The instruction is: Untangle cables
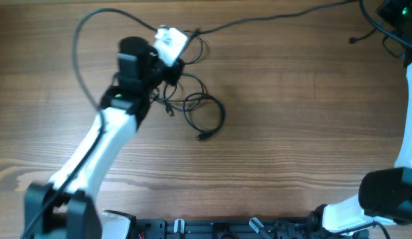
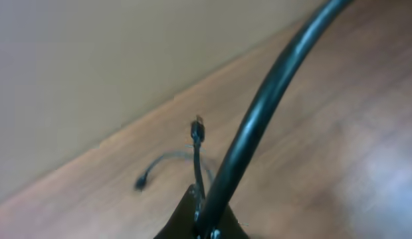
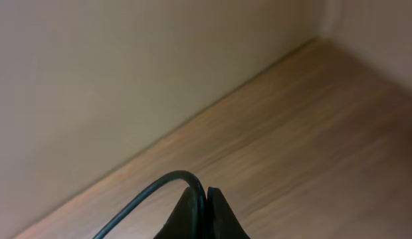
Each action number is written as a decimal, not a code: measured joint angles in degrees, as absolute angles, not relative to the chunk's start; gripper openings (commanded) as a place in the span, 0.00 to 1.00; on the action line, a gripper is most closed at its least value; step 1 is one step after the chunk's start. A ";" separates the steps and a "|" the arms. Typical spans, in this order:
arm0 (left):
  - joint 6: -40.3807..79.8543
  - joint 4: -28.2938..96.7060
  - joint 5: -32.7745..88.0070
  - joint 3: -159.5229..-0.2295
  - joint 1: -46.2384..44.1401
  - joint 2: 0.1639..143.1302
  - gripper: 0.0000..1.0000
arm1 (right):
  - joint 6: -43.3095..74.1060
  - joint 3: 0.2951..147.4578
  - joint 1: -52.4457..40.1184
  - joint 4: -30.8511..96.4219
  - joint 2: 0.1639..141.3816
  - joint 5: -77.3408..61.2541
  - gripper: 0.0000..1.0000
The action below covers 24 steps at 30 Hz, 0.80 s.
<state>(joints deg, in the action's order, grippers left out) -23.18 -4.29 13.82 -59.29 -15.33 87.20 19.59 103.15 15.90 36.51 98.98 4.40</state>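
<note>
Wood-grain table, plain pale wall past its far edge; cables lie in a loose tangle near the far edge, left of centre.
My left gripper is closed tight on one of the cables, and its plug end sticks straight out past my fingertips toward the wall. One long cable runs from the tangle toward the far right corner. My right gripper is clamped too, with a thin cable arcing out sideways.
</note>
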 measured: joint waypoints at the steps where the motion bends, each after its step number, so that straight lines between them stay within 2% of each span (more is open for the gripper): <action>1: -23.55 -7.27 13.04 -59.42 -16.69 89.23 0.04 | 17.89 103.15 16.16 35.66 100.05 6.42 0.04; 7: -24.60 -19.64 11.14 -59.51 -23.27 99.00 0.04 | 11.16 103.11 20.64 31.16 109.93 13.02 0.04; 13: -24.88 -30.81 11.14 -59.59 -28.84 107.81 0.04 | 9.52 102.50 28.67 24.80 119.11 11.70 0.04; 18: -25.28 -35.59 10.50 -60.12 -33.56 112.49 0.04 | 7.99 102.30 33.98 9.96 124.84 6.17 0.05; 24: -25.45 -35.79 10.24 -60.29 -33.67 119.70 0.04 | -0.95 102.04 33.91 -10.46 128.09 -3.60 0.05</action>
